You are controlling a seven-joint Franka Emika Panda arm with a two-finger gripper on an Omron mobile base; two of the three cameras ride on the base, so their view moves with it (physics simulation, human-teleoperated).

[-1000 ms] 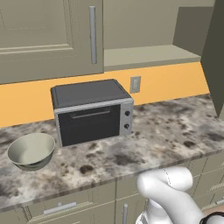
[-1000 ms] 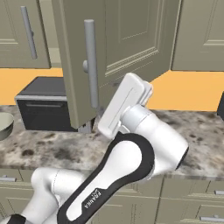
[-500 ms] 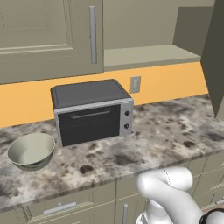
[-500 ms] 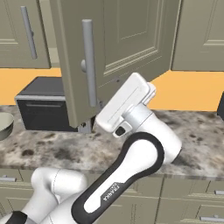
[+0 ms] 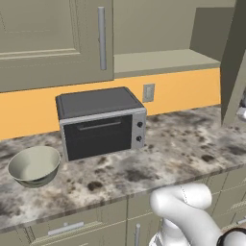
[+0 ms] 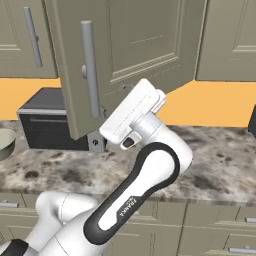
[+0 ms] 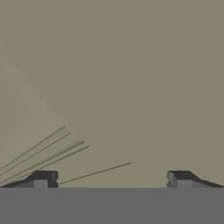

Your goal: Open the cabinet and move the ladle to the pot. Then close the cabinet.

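The cabinet's left door (image 5: pixel 48 38) is shut, its silver bar handle (image 5: pixel 101 38) upright. Its right door (image 6: pixel 125 50) stands swung out wide, bar handle (image 6: pixel 90 70) at its free edge. The bare cabinet shelf (image 5: pixel 163 60) shows behind where that door was. My gripper (image 7: pixel 109 179) is open, with nothing between its fingertips (image 7: pixel 41 178), and faces the beige panel of the open door from very close. In the right base view my white hand (image 6: pixel 132 112) sits at the open door's lower edge. The ladle and the pot are out of view.
A dark toaster oven (image 5: pixel 101 122) stands on the speckled stone counter (image 5: pixel 182 144) under the cabinet, with a pale bowl (image 5: pixel 34 166) to its left. A wall outlet (image 5: pixel 148 92) is on the orange backsplash. Drawers run below the counter edge.
The right cabinet door has swung a little towards shut. My hand has risen and shifted a little to the left along with it. The gripper has stayed open.
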